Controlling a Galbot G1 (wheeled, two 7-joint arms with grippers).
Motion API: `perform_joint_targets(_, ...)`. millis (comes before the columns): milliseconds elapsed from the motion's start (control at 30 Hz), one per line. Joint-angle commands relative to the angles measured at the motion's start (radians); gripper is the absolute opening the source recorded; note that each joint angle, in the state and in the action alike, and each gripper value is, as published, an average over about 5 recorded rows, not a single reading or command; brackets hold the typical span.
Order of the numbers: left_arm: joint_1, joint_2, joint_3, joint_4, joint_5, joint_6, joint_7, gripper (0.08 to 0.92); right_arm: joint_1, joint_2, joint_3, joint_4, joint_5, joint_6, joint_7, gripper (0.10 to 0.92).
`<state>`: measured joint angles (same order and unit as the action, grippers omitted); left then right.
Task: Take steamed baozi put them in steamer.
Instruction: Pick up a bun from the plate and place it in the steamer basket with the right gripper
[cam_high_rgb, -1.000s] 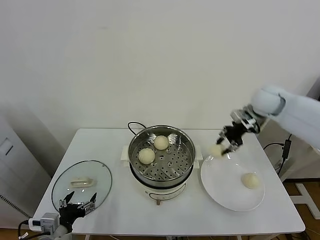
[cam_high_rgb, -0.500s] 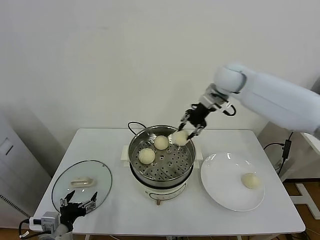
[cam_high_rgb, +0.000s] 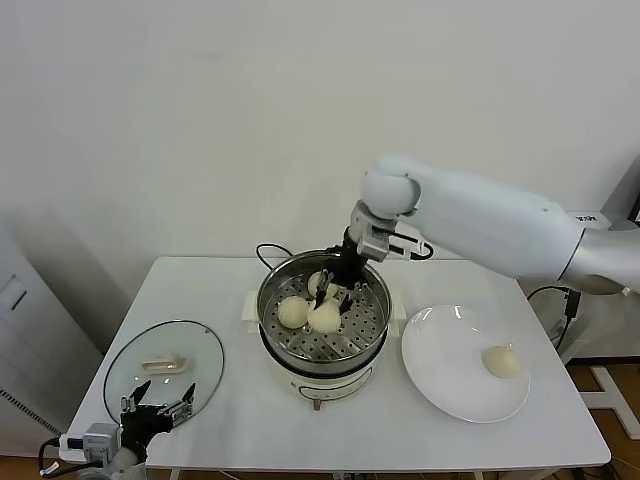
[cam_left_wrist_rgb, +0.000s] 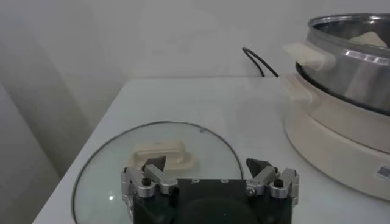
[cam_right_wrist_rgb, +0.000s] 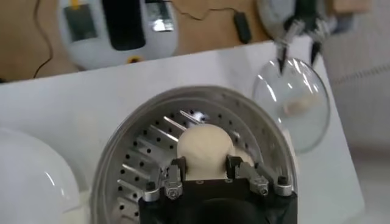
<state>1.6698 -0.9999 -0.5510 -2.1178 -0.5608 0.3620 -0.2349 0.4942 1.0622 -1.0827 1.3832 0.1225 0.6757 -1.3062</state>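
The right gripper (cam_high_rgb: 334, 297) holds a steamed baozi (cam_high_rgb: 324, 317) between narrow jaws, at the steamer (cam_high_rgb: 372, 288). The risk now is release: the bun is just beside two others, one at nine o'clock (cam_high_rgb: 292, 312) and one toward twelve (cam_high_rgb: 317, 283), so opening fingers could shove a neighbour, or soft dough could cling to a pad and lift out again. Whether it touches the perforated floor I cannot tell (the wrist view hides its underside). The right arm reaches in from three o'clock, wrist bent steeply down. One baozi (cam_high_rgb: 501, 361) waits on the white plate (cam_high_rgb: 440, 380). The left gripper (cam_left_wrist_rgb: 209, 175), jaws wide, hovers idle over the glass lid (cam_left_wrist_rgb: 116, 176)
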Motion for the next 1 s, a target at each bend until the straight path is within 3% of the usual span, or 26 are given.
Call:
perform_joint_targets(33,0.001,0.000,0.000,0.000,0.000,0.000,0.000,0.823,-0.092,0.036,0.026,0.047,-0.173,0.167,-0.010,0.432)
perform_joint_targets(600,0.006,0.002,-0.003,0.003,-0.001,-0.004,0.001,0.823,-0.213,0.052,0.079,0.043,-0.324,0.179,0.018,0.455)
perform_joint_targets(1000,0.006,0.005,-0.004,0.005,-0.002,-0.005,0.001,0.823,-0.134,0.020,0.146,-0.013,-0.237,0.064,0.042,0.776)
